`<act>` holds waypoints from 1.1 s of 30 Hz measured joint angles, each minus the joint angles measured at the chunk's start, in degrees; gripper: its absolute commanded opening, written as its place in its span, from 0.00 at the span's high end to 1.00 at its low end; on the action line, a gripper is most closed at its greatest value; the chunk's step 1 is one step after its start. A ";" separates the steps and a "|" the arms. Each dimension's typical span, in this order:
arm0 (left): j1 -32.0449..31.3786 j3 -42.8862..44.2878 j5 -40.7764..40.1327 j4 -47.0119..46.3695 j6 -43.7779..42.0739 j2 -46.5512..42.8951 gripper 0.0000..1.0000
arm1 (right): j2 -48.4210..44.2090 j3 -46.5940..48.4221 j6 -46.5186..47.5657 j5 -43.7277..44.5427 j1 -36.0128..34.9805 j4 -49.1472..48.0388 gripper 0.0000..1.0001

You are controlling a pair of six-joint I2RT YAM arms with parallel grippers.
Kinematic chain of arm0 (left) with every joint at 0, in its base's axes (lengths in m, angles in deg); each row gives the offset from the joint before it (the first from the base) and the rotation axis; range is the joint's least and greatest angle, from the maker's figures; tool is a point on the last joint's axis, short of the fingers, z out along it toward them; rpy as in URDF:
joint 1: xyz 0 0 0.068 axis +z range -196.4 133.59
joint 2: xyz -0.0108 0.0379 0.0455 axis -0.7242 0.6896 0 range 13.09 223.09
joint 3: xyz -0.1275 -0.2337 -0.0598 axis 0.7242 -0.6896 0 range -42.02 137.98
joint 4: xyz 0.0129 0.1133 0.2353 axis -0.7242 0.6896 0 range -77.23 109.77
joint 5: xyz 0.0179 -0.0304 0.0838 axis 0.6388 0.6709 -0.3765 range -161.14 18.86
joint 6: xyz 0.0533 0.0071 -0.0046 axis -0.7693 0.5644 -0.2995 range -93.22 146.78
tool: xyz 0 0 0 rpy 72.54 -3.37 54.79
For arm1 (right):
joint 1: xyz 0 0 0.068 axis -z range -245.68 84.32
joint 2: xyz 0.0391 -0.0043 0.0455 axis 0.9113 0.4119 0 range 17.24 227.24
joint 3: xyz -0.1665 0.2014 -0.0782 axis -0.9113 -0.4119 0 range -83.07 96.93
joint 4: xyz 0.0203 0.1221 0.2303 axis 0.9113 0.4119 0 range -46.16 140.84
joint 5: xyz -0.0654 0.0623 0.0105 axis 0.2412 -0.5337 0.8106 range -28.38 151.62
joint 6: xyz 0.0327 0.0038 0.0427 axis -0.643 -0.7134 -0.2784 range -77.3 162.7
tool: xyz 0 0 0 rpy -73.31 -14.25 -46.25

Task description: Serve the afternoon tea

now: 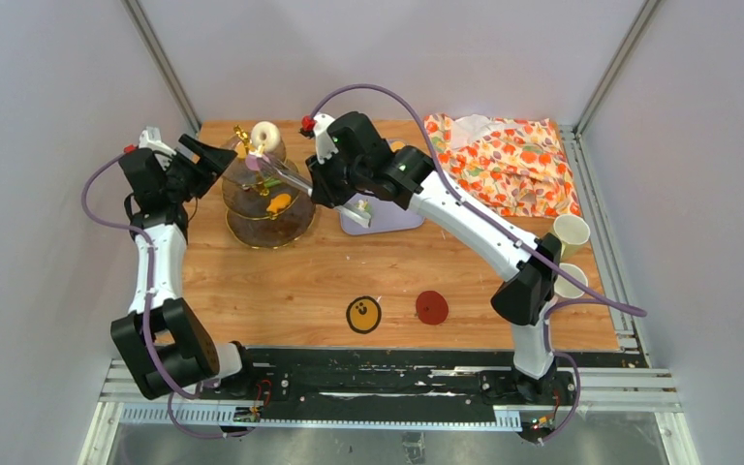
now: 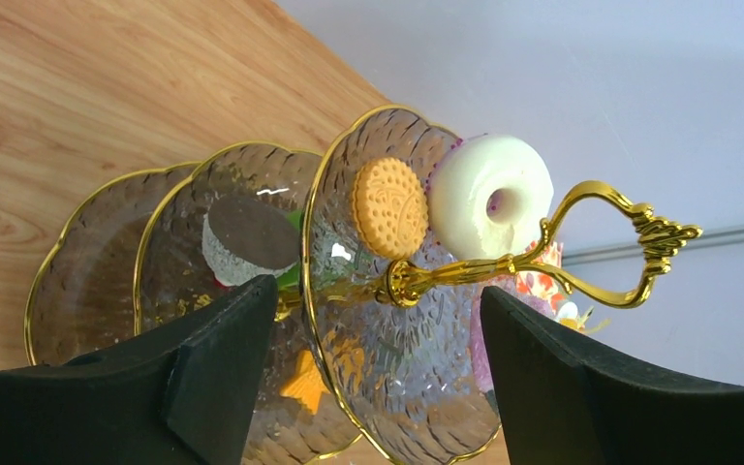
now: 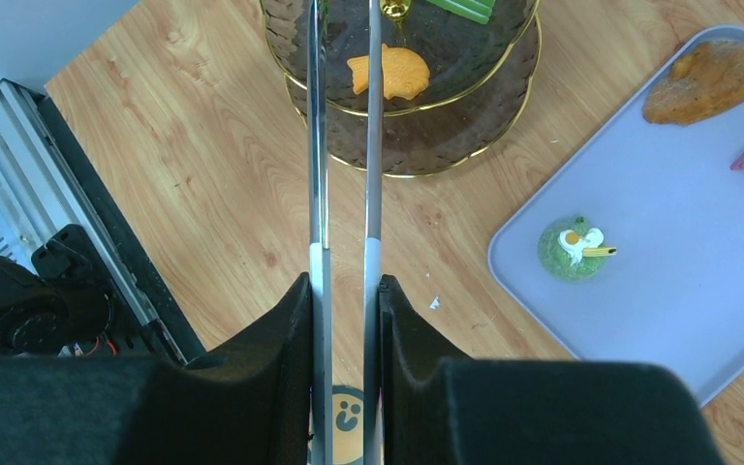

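Three-tier glass stand sits near desk's far-left corner. White donut and round orange biscuit on top tier, fish biscuit on middle tier. Left gripper faces stand, jaws spread wide. Right gripper jaws pinch metal tongs, which reach over stand. Lilac tray just right of stand. Mugs at desk's right edge.

Wooden counter, top view. Far left: three-tier glass stand, upright. Just beside it, on its right: lilac tray. Far right corner: crumpled floral cloth. Right edge: two mugs, close together. Near the middle of the front edge: yellow disc and red disc, flat and apart.
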 measured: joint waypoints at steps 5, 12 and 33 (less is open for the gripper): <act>-0.02 -1.49 1.33 -0.02 0.17 -1.14 0.19 | 0.59 1.01 -0.02 -0.09 -0.13 0.48 0.86; -0.02 -3.54 2.75 -0.07 0.22 -4.31 0.19 | 0.79 2.34 -0.02 -0.07 -0.26 0.96 0.70; -0.96 -1.70 -0.04 7.50 -4.09 -8.55 0.18 | -4.22 -1.62 0.02 1.66 -0.74 0.20 0.60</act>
